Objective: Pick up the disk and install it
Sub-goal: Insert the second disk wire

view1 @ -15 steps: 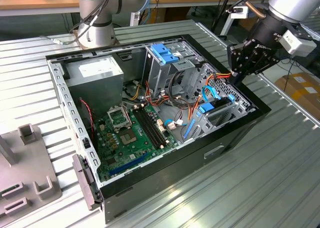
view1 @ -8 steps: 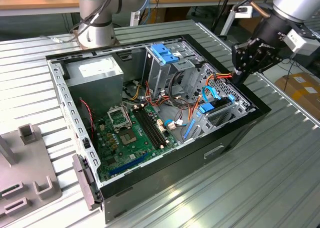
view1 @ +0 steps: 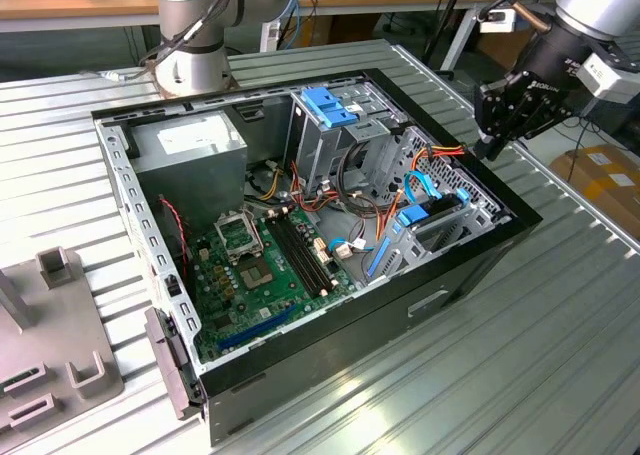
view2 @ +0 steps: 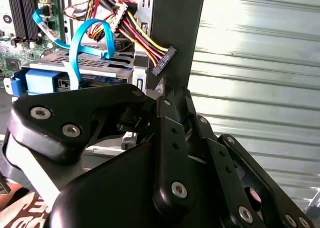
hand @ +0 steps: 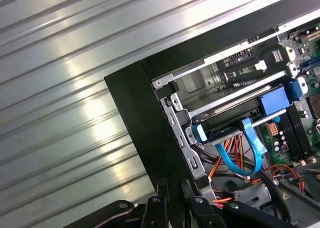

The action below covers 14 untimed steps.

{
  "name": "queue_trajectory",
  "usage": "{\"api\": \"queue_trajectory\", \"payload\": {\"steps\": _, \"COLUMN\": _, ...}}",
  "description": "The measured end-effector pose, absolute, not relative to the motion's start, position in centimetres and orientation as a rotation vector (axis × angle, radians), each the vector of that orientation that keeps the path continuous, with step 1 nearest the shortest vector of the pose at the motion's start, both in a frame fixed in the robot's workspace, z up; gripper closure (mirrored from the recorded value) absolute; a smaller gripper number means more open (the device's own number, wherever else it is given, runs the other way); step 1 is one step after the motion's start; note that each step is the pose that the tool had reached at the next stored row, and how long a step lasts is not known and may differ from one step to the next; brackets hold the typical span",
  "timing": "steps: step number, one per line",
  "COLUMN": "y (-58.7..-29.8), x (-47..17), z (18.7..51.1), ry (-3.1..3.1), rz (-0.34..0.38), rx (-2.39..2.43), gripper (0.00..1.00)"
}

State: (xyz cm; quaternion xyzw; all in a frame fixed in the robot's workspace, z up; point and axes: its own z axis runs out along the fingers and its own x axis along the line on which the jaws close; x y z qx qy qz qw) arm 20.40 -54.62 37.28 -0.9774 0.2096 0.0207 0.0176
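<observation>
The claw [view1: 492,140] hangs slightly open and empty; the first wrist view shows the disk [hand: 235,119] seated.

A robot arm [view1: 590,20] reaches in from the upper corner on the exterior view's right, its silver and grey wrist angled downward. At its end sits a black gripper [view1: 497,135] made of bolted linkage bars, pointing down and toward the exterior view's left. Its fingers [view1: 510,110] are drawn close together with nothing between them. In both wrist views the black linkage and screws of the gripper [view2: 165,138] [hand: 172,203] show close up, folded inward. The arm's grey base [view1: 195,35] stands at the far side.
</observation>
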Motion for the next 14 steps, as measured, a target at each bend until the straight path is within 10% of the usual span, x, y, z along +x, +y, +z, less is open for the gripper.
{"api": "queue_trajectory", "payload": {"steps": 14, "y": -53.4, "x": 18.8, "z": 37.0, "ry": 0.666, "rz": 0.064, "rx": -3.034, "gripper": 0.76}}
